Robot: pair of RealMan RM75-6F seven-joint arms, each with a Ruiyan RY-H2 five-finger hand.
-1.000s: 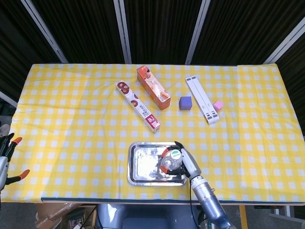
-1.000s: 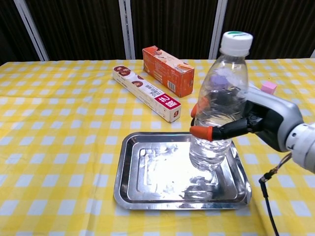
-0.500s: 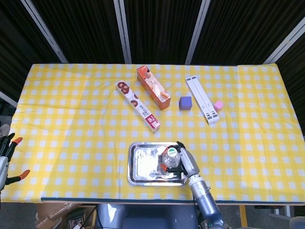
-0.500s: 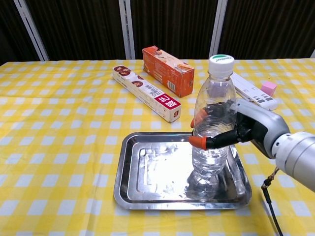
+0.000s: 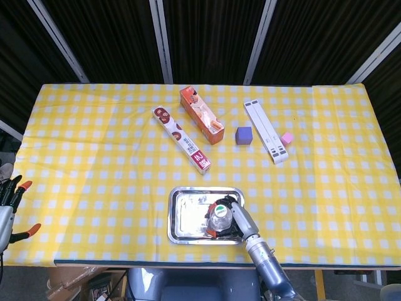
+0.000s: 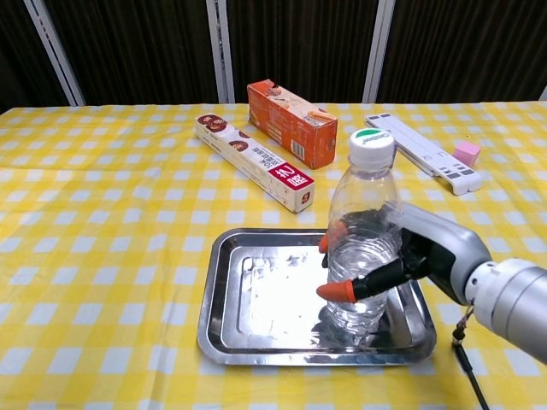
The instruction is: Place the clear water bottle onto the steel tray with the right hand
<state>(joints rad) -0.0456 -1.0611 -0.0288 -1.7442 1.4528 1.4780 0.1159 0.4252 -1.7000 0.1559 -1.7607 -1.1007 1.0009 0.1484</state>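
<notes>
The clear water bottle with a white cap stands upright on the steel tray, at its right side. My right hand is opening around the bottle's middle, letting it go. In the head view the bottle and right hand sit over the right part of the tray. My left hand hangs off the table's left edge, holding nothing, fingers apart.
Behind the tray lie a long white-and-red box and an orange box. A white strip-shaped device and a pink cube sit at the back right. A purple cube shows in the head view.
My right hand has lowered the bottle and carried it slightly left; its base now rests on the tray. The grip is now opening. The left hand has barely moved.
</notes>
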